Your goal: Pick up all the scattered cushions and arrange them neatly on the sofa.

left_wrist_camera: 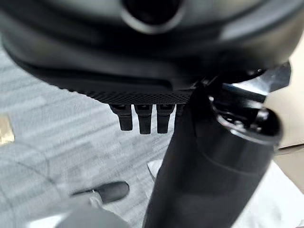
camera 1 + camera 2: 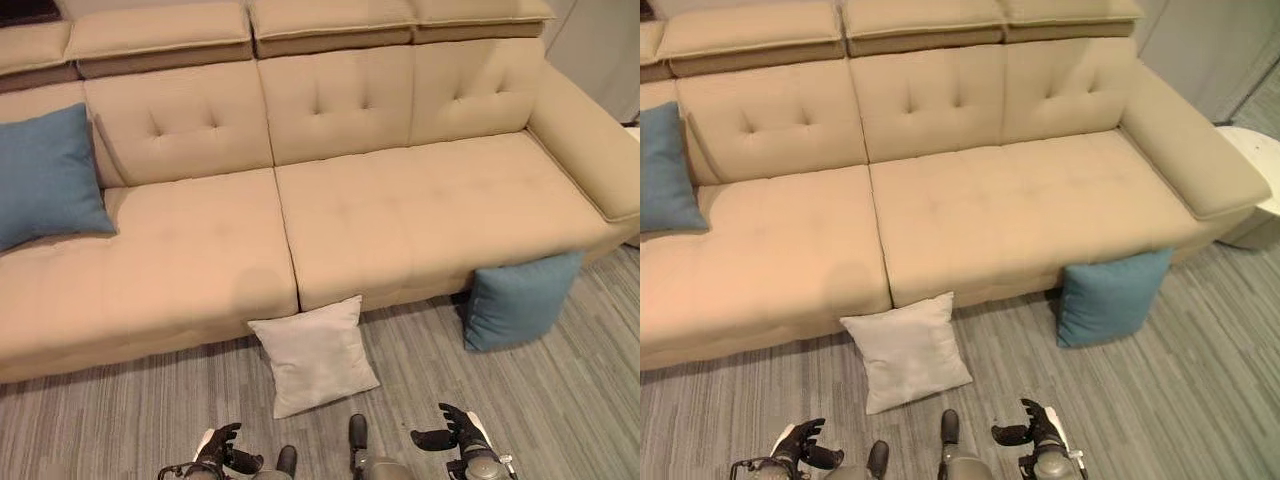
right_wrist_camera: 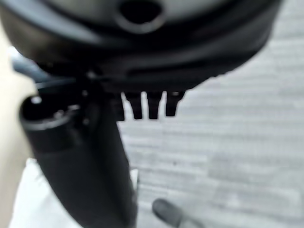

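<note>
White cushion (image 2: 314,356) is being left propped on the floor against the sofa (image 2: 400,210) front, looking light and squashy, probably best pinched at a top corner, while left hand (image 2: 218,446) and right hand (image 2: 455,430) are being held loosely uncurled, empty.

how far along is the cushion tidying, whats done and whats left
Barely started. One blue cushion already sits on the sofa, leaning at its left end. Nothing is in hand: the left hand and right hand hang low and open over the floor, holding nothing. Left to do: the white cushion on the floor leaning against the sofa front, and the second blue cushion on the floor by the right end.
</note>
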`<state>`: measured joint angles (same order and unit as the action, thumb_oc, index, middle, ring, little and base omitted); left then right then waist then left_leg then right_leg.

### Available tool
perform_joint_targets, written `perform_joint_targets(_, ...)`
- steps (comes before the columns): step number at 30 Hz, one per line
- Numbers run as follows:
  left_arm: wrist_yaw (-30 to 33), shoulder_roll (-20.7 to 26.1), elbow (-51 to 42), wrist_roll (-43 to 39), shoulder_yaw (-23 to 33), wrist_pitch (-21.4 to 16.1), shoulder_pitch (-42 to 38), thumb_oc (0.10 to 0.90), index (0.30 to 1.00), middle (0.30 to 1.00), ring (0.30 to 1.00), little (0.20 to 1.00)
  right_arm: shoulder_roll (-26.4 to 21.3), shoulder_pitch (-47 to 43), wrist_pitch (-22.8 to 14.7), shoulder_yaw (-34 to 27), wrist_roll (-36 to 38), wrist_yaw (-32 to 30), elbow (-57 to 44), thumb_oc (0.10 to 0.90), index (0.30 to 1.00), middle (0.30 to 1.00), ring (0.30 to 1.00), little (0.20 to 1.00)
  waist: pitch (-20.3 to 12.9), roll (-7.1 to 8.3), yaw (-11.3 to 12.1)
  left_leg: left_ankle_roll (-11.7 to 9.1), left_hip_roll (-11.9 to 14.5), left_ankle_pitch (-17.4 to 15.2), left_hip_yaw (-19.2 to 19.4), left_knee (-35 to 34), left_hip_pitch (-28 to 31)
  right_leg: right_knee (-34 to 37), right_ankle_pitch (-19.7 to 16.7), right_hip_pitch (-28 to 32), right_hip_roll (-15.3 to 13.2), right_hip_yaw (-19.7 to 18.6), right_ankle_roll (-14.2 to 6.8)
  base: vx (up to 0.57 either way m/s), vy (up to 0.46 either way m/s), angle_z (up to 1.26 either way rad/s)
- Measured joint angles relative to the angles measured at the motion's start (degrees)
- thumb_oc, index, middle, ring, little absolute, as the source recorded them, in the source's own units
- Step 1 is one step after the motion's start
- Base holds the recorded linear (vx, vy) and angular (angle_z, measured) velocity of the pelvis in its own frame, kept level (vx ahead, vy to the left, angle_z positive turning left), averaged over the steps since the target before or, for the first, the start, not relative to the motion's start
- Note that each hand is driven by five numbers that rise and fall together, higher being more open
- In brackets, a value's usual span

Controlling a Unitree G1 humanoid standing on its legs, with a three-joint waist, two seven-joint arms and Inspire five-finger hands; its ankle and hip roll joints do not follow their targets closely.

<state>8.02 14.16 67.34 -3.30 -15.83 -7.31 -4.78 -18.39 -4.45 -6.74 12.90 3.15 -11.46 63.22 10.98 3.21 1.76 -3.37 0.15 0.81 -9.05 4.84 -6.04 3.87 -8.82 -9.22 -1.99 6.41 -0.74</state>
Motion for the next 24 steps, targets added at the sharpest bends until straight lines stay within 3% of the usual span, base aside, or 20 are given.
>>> perform_joint_targets(3, 0.22, -0.53, -1.76, -0.31, -1.01, -0.45, -3.0, 0.8, 0.9, 0.9, 0.9, 0.9, -1.63, -1.33, -0.19, 0.06, 0.29, -0.15, -1.13, 0.8, 0.9, 0.9, 0.9, 0.9, 2.69, 0.26, 0.25, -2.26, 0.48, 1.55, 2.81, 4.52, -5.31, 0.52, -0.23, -1.12, 0.25, 3.69, 1.24, -0.17, -0.124, 0.77)
perform_joint_targets(4, 0.27, -0.64, -2.97, -1.3, -1.04, -0.5, -4.45, 0.8, 0.9, 0.9, 0.9, 0.9, -2.22, -3.57, -0.57, 0.07, 0.48, -0.22, -1.67, 0.8, 0.9, 0.9, 0.9, 0.9, 4.88, 0.28, -1.0, -2.42, 1.07, 1.19, 6.65, 6.39, -8.11, 0.54, 0.27, -1.93, 0.24, 5.17, 2.31, -0.1, -0.084, 0.66)
perform_joint_targets(7, 0.58, -0.9, -5.83, -3.79, -1.15, -0.54, -6.11, 0.8, 0.9, 0.9, 0.9, 0.9, -2.96, -5.01, -0.9, 0.1, 1.45, -0.32, -3.9, 0.8, 0.9, 0.9, 0.9, 0.9, 6.8, 0.0, -2.31, 0.08, 1.92, -0.45, 15.85, 6.15, -10.04, -0.66, 0.57, -5.37, 0.35, 7.98, 2.84, -0.1, -0.116, 0.44)
perform_joint_targets(9, 1.11, -0.87, -7.41, -5.3, -1.12, -0.61, -7.41, 0.8, 0.9, 0.9, 0.9, 0.9, -2.91, -6.39, -1.07, 0.29, 2.19, -0.43, -3.93, 0.8, 0.9, 0.9, 0.9, 0.9, 7.77, -0.03, -2.82, 1.05, 2.11, -1.12, 18.15, 4.67, -10.77, -2.23, 0.62, -8.03, 0.54, 8.65, 2.87, -0.06, -0.06, 0.16)
perform_joint_targets(11, 1.81, -0.41, -8.61, -6.58, -1.09, -1.22, -9.17, 0.8, 0.9, 0.9, 0.9, 0.9, -2.62, -7.91, -1.07, 0.3, 2.64, -0.87, -3.97, 0.8, 0.9, 0.9, 0.9, 0.9, 8.44, 0.34, -2.63, 1.72, 1.62, -1.26, 17.84, 2.54, -11.78, -4.15, 0.61, -12.06, 0.84, 8.74, 2.88, -0.02, -0.03, 0.0)
perform_joint_targets(13, 2.85, 1.14, -10.9, -9.05, -1.16, -1.65, -13.64, 0.8, 0.9, 0.9, 0.9, 0.9, -2.11, -11.35, -0.97, 1.78, 3.54, -1.88, -4.52, 0.8, 0.9, 0.9, 0.9, 0.9, 11.59, 2.43, -2.58, 2.1, 1.42, 0.07, 17.73, 2.5, -15.05, -6.2, 0.79, -16.23, 0.41, 8.4, 2.19, 0.02, -0.001, 0.09)
perform_joint_targets(14, 3.18, 1.68, -11.91, -9.81, -1.04, -1.99, -14.24, 0.8, 0.9, 0.9, 0.9, 0.9, -2.14, -12.85, -0.95, 2.58, 4.03, -2.36, -4.9, 0.8, 0.9, 0.9, 0.9, 0.9, 11.72, 2.46, -2.47, 2.14, 1.61, 0.04, 17.64, 2.84, -17.15, -6.88, 1.84, -18.44, 0.41, 8.41, 0.64, -0.02, 0.045, 0.02)
perform_joint_targets(18, 5.25, 4.22, -12.23, -13.81, -1.77, -2.9, -23.06, 0.8, 0.9, 0.9, 0.9, 0.9, -2.67, -23.59, -1.14, 4.13, 5.36, -3.99, -5.87, 0.8, 0.9, 0.9, 0.9, 0.9, 16.16, 1.4, -2.39, 3.03, 1.7, -0.58, 17.01, 9.8, -28.11, -12.45, 1.1, -28.41, -0.59, 8.17, 1.16, -0.07, 0.058, 0.1)
perform_joint_targets(20, 6.07, 4.69, -12.16, -15.65, -1.85, -3.0, -26.8, 0.8, 0.9, 0.9, 0.9, 0.9, -3.11, -28.94, -1.2, 4.29, 6.74, -4.73, -6.27, 0.8, 0.9, 0.9, 0.9, 0.9, 18.33, 0.68, -2.28, 3.16, 1.53, -0.5, 16.7, 11.52, -30.65, -13.56, 0.76, -30.56, -0.99, 8.21, 1.84, -0.05, 0.063, 0.07)
perform_joint_targets(24, 8.24, 5.8, -12.49, -19.18, -3.14, -4.19, -34.63, 0.8, 0.9, 0.9, 0.9, 0.9, -6.34, -38.3, -1.99, 4.72, 8.78, -7.24, -6.48, 0.8, 0.9, 0.9, 0.9, 0.9, 18.59, -0.62, -2.05, 4.16, 0.82, -1.76, 16.13, 17.26, -40.83, -20.45, 2.42, -40.84, -3.03, 8.31, 4.2, -0.02, 0.062, 0.12)
